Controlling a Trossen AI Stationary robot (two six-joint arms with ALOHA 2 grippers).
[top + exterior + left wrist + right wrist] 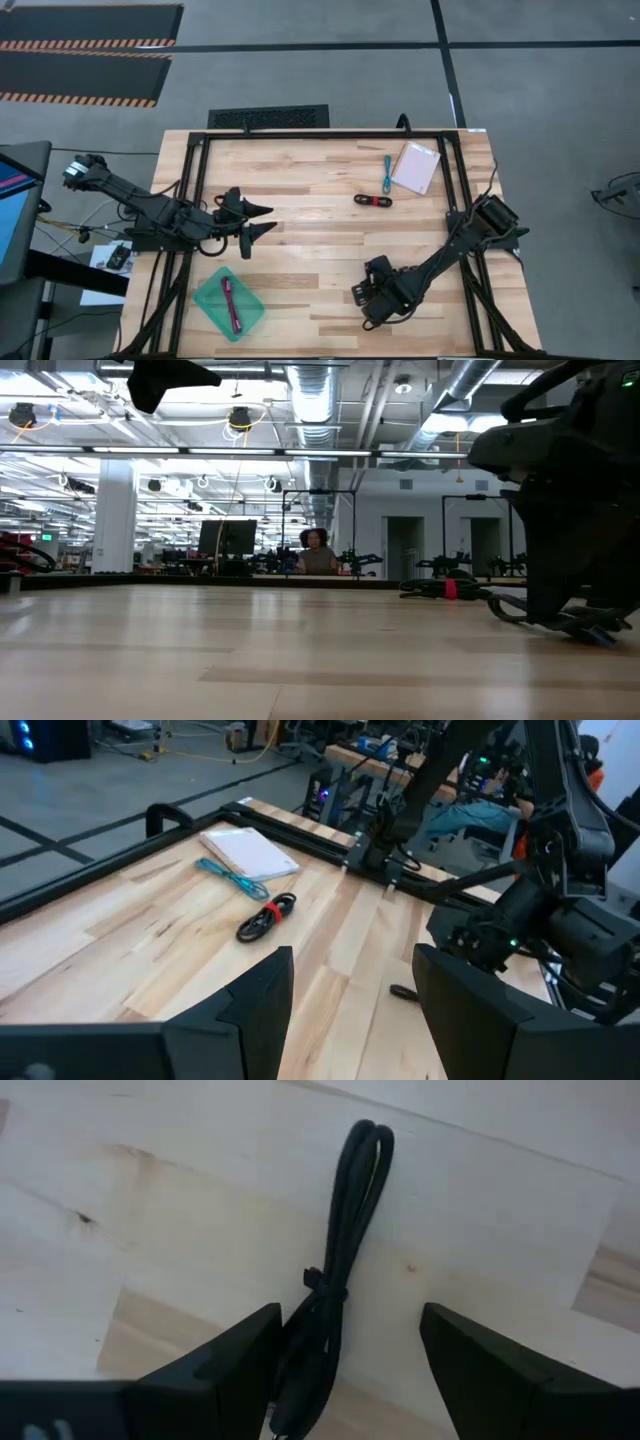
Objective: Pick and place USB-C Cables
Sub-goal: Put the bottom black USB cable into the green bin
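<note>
Our right gripper (345, 1365) is low over the front right of the table (330, 240), fingers spread with the black cable (335, 1270) lying flat between them, not grasped. The magenta cable (231, 305) sits in the green tray (207, 302). The teal cable (387, 173) and black-red cable (372, 200) lie by the white packet (416, 167). Our left gripper (260, 220) hovers released at the left.

USB-C cables: four; teal cable (387, 173), black-and-red cable (372, 200), magenta cable (229, 306), black cable (335, 1285)
Green tray (210, 292): one
White packet (416, 167): one
Person (316, 552): seemingly one
</note>
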